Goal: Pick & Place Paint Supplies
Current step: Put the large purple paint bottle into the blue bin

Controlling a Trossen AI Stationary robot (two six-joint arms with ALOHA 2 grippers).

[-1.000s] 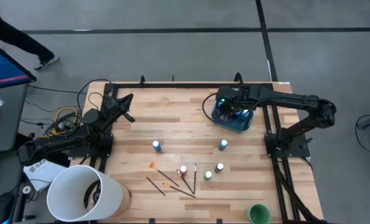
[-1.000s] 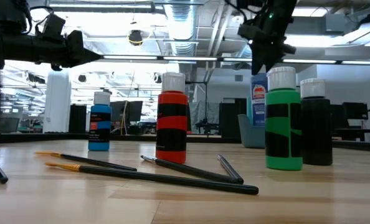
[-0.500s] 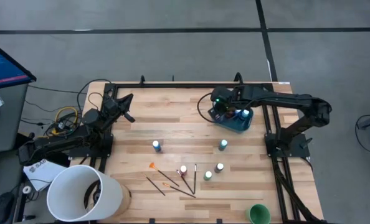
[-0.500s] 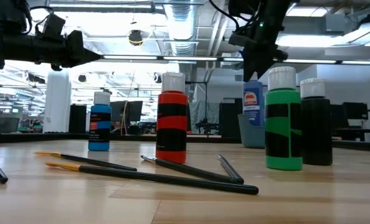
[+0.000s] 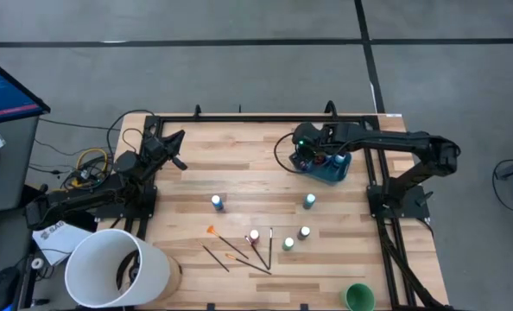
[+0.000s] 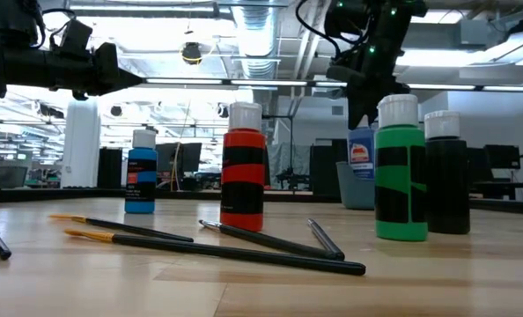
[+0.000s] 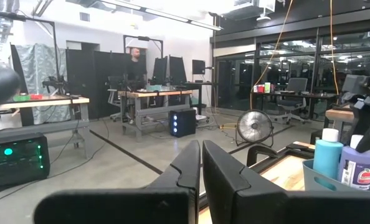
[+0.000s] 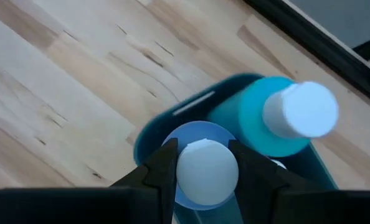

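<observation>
Right tool (image 5: 313, 158) sits over the teal tub (image 5: 329, 171) at upper right of the high view, fingers clamped on the white cap of a tall blue bottle (image 8: 199, 180); in the right wrist view that bottle hangs inside the tub's corner, beside a second, lighter blue bottle (image 8: 278, 121) already standing in it. Whether the held bottle's base touches the tub floor is hard to tell from these views. Left tool (image 7: 200, 163) is parked at upper left of the bench (image 5: 239, 164), fingers together, holding nothing. Remaining supplies lie at lower centre of the high view: blue bottle (image 5: 217, 203), another blue-green one (image 5: 309, 201), red bottle (image 5: 254, 235), green bottle (image 5: 288, 244), dark bottle (image 5: 304, 232), and several brushes (image 5: 239, 252) scattered among them. Risks, judged from here: releasing while the bottle is not seated could let it tip against its neighbour and knock both over; lifting away off-axis could drag the cap and shift the light tub.
</observation>
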